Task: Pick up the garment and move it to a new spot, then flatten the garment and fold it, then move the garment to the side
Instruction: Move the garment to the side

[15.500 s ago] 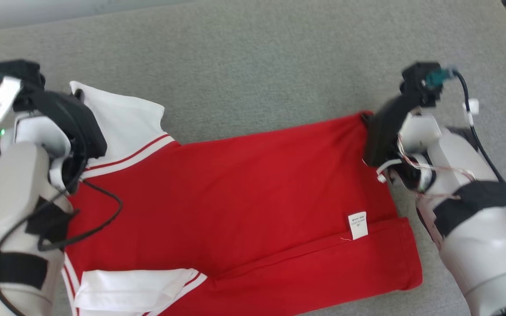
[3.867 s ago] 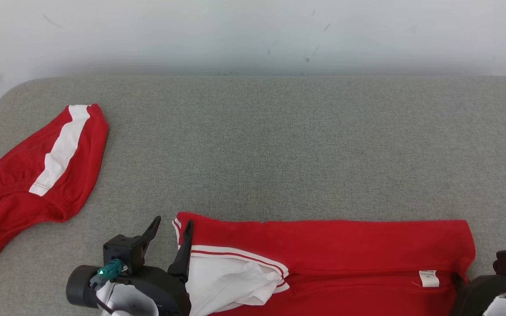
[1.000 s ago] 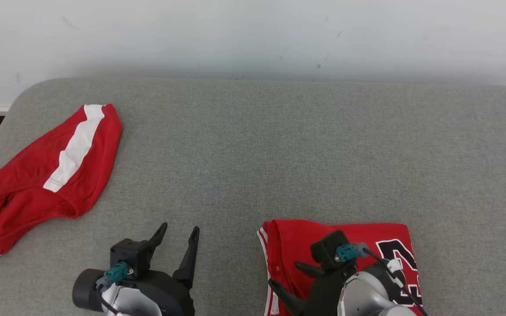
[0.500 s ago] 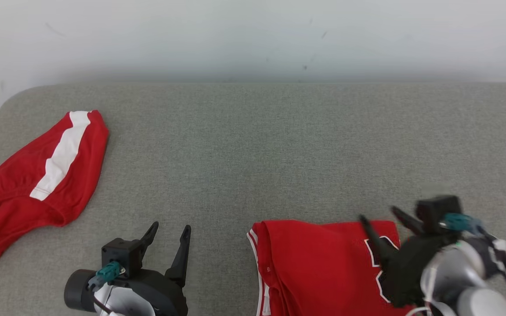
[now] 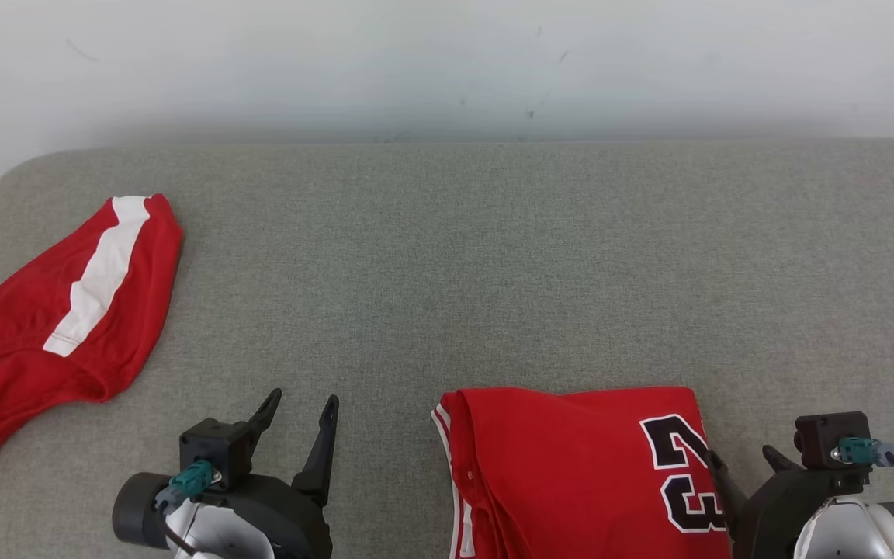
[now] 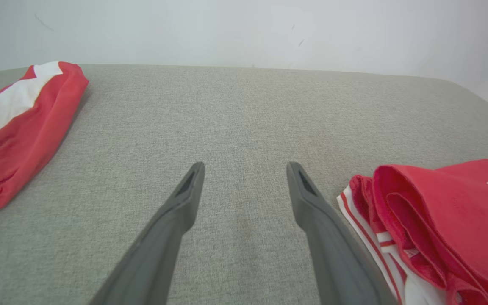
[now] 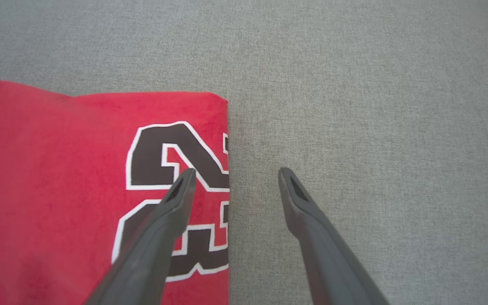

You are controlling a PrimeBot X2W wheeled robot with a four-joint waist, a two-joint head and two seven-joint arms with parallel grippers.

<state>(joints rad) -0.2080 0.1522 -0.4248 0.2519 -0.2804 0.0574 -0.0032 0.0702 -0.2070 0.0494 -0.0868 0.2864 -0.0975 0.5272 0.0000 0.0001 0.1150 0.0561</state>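
— Any writing on it?
— Black numerals (image 7: 148, 156) edged in white, a 2 above a 3, on the folded red jersey (image 5: 563, 473). Its right edge cuts them short.
— How does it lie?
— Flat, a neat rectangle at the near edge of the grey woven cushion (image 5: 493, 272), with stacked layers and red-and-white trim along its left side.
— The hands?
— The right gripper (image 5: 742, 456) straddles the jersey's right edge, jaws spread wide and empty, with one finger over the numerals and the other over bare cushion. The left gripper (image 5: 302, 397), equally wide and empty, hovers over bare cushion just left of the jersey.
— Anything else?
— Rumpled red shorts with a white side stripe (image 5: 28, 341) lie far left, well apart. A white wall (image 5: 447, 62) stands behind.
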